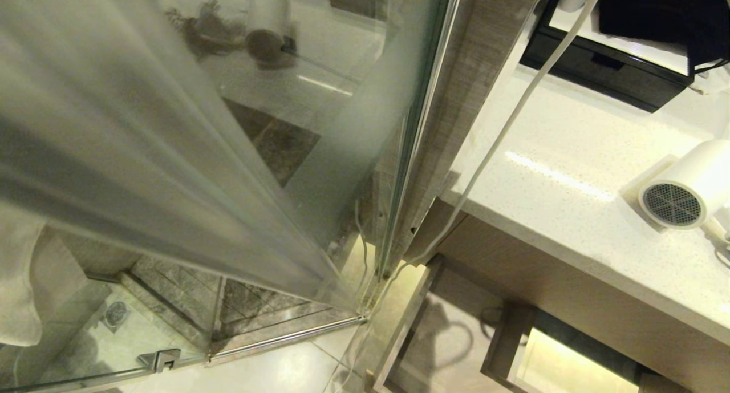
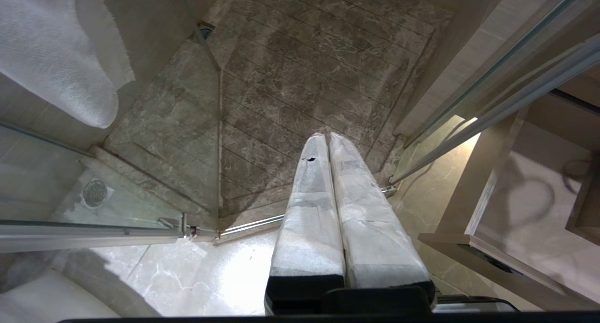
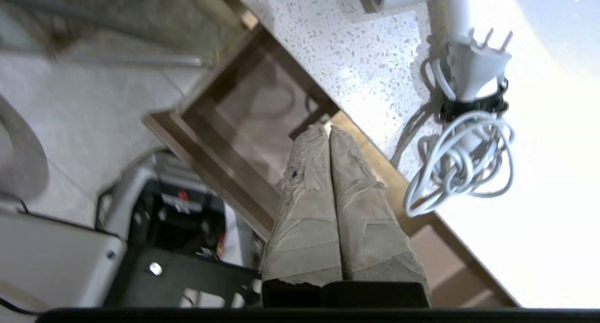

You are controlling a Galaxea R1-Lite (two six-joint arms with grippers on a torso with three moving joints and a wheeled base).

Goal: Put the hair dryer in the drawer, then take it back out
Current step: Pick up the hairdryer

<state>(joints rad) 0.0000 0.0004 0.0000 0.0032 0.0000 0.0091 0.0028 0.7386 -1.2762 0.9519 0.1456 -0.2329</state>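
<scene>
We've got a frosted glass shower door (image 1: pixel 171 153), a white towel (image 2: pixel 61 65), and a black tray (image 1: pixel 604 68) on the speckled countertop (image 1: pixel 559 153).

A white speckled surface (image 1: pixel 547 153) ran across the right of the head view. The hair dryer (image 1: pixel 687 185) lay on its side on it near the front edge, grey mesh grille facing outward. Its coiled white cord (image 3: pixel 461 166) and plug (image 3: pixel 476 65) rested on the surface just beside it. At the back stood a black tray (image 1: pixel 604 68). Another white cable (image 1: pixel 513 113) crossed the surface and dropped over its edge.
</scene>
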